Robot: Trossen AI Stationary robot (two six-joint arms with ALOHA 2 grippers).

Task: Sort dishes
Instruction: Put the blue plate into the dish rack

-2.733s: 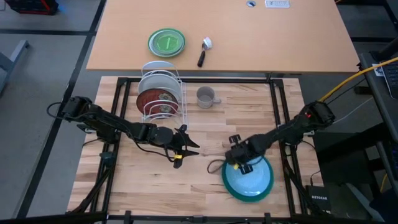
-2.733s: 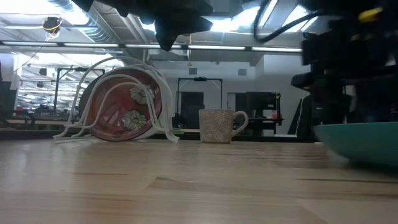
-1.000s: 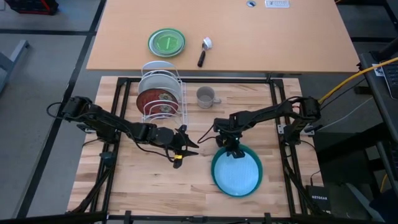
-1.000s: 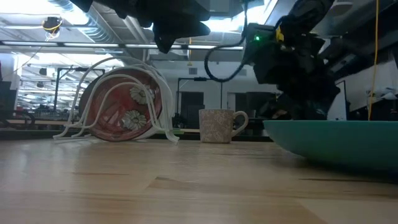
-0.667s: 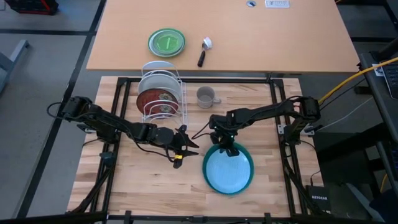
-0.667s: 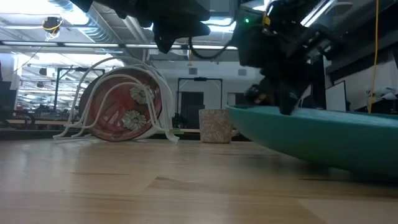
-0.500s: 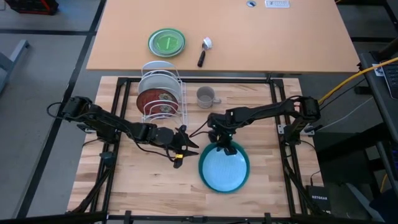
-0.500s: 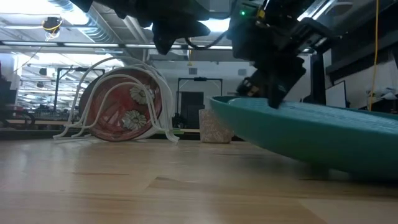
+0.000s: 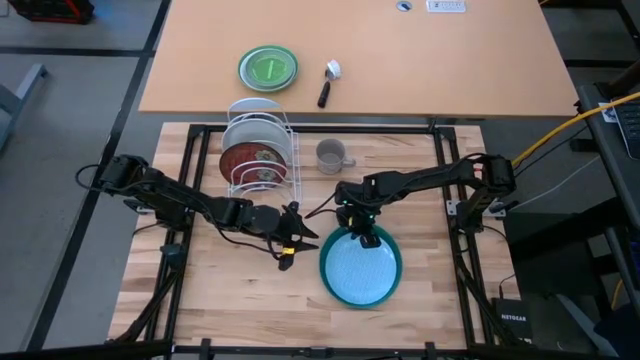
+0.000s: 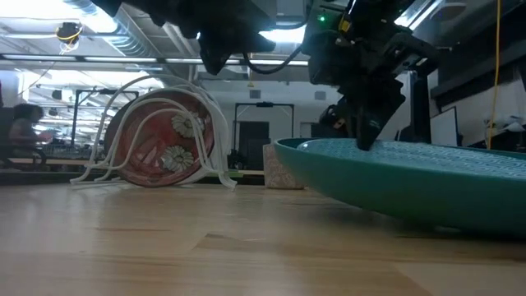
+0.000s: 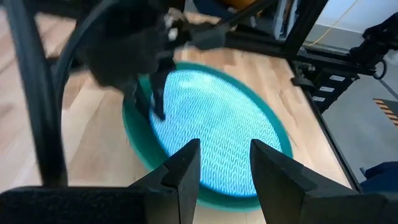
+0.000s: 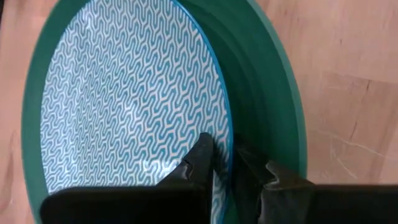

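Wooden tabletop (image 9: 240, 290) is carrying a white wire rack (image 9: 258, 150), which is serving as the landmark: a white plate (image 9: 256, 129) and a dark red patterned plate (image 9: 253, 160) are standing upright in it, and a small grey mug (image 9: 331, 155) is sitting just beside it. Well out from the rack, toward the tabletop's near edge, the teal plate (image 9: 360, 268) is lying with the right pincer (image 9: 367, 236) clamped on the rim of the blue-and-white patterned plate inside it, on the rack side; in the low view that side appears raised off the wood. The left pincer (image 9: 300, 232) is hovering between rack and plate, its fingers apart and empty. Judging by this, the blue-and-white patterned plate is the dish in hand, and the next move is calling for tipping it upright and steering it into a free slot, possibly with a handover to the left arm.
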